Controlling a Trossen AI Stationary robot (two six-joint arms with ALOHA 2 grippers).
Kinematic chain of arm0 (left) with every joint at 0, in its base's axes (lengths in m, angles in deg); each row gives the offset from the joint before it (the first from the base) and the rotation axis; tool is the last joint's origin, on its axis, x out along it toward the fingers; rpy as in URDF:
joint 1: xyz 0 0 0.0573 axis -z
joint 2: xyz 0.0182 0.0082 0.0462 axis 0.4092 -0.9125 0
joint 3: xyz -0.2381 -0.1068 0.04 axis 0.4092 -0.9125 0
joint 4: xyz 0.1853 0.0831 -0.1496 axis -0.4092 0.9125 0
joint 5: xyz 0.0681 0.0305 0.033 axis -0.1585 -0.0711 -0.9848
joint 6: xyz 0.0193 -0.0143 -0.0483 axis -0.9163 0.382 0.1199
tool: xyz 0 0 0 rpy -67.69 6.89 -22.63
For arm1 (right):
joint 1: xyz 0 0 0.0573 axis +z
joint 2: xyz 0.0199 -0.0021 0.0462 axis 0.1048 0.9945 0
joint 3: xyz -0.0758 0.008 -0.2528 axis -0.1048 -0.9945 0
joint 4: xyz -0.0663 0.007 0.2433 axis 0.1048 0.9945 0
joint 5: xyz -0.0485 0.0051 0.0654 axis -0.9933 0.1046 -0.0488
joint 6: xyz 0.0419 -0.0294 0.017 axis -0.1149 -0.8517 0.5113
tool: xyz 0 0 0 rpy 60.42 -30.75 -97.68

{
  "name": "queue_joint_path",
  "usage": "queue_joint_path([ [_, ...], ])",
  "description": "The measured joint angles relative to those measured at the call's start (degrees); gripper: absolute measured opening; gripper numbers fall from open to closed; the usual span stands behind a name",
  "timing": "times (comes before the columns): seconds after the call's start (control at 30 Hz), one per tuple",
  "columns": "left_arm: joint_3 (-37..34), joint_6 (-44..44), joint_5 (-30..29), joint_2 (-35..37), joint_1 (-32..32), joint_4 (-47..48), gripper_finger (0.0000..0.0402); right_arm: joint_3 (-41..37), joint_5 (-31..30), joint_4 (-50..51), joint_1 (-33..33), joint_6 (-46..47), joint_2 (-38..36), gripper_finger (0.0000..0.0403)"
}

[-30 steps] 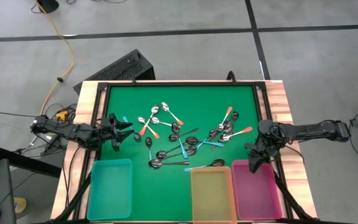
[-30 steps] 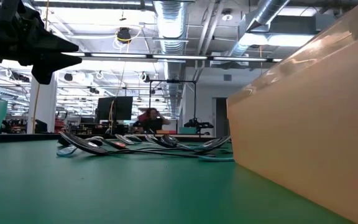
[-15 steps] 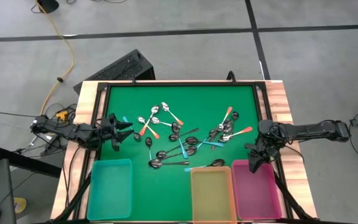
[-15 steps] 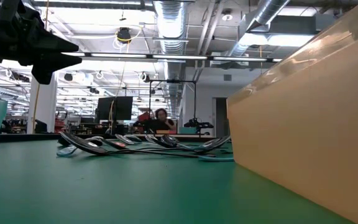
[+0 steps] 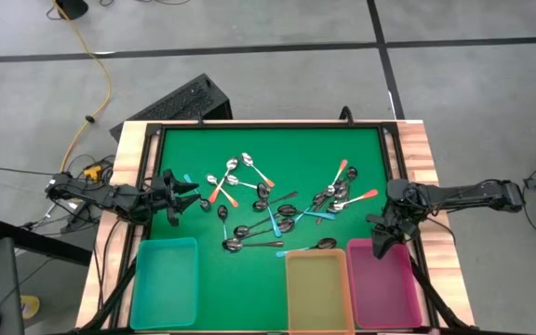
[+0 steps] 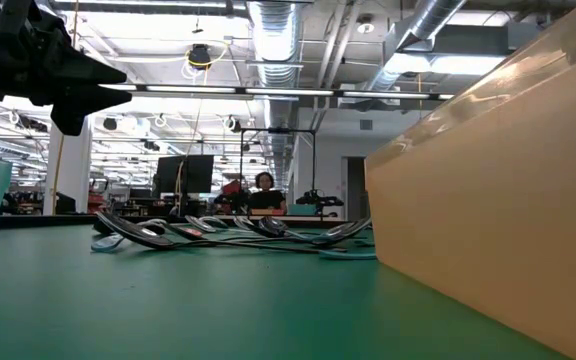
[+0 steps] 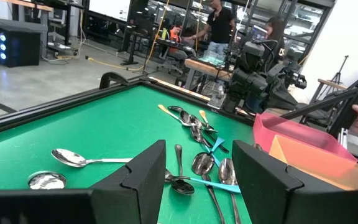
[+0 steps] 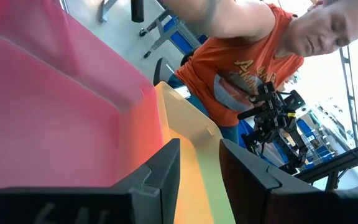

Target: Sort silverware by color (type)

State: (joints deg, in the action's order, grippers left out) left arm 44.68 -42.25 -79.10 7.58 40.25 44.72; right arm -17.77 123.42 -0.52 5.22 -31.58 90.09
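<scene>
The silverware (image 5: 277,200), several small spoons with orange, light blue or dark handles, lies scattered on the green mat (image 5: 277,149); it also shows in the left wrist view (image 7: 197,149) and low view (image 6: 218,230). My left gripper (image 5: 194,193) hovers open at the mat's left edge, level, pointing toward the spoons, nothing between its fingers (image 7: 194,177). My right gripper (image 5: 380,244) hovers open at the right edge, above the pink bin's far end (image 8: 55,93), holding nothing (image 8: 199,163).
Three bins stand along the near edge: teal (image 5: 164,282), yellow (image 5: 318,288), pink (image 5: 386,284). A raised dark frame (image 5: 268,126) borders the mat. A person in an orange shirt (image 8: 241,56) stands by the table's near side.
</scene>
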Motion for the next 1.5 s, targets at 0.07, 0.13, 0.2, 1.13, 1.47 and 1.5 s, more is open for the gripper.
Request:
queue_joint_path([
  [0.07,0.0,0.01,0.0,0.0,0.0,0.0,0.0169,0.01,0.0,0.0,0.02,0.0,0.0,0.014],
  [0.13,0.0,0.0,0.0,0.0,0.0,0.0,0.0169,0.01,0.0,0.01,0.01,0.0,0.0,0.014],
  [0.2,0.0,0.01,0.0,0.01,0.0,0.0,0.0169,0.01,0.0,0.02,0.0,0.0,0.0,0.014],
  [1.13,-0.01,0.0,0.0,0.01,0.0,0.0,0.0169,0.01,0.0,0.0,0.0,0.0,0.0,0.014],
  [1.47,0.0,0.0,-8.91,0.0,-0.02,0.04,0.0169,0.0,0.0,0.0,0.01,0.0,0.0,0.014],
  [1.5,-0.01,0.0,-8.93,0.01,-0.02,0.05,0.0169,0.0,0.0,0.0,0.0,0.0,0.0,0.014],
])
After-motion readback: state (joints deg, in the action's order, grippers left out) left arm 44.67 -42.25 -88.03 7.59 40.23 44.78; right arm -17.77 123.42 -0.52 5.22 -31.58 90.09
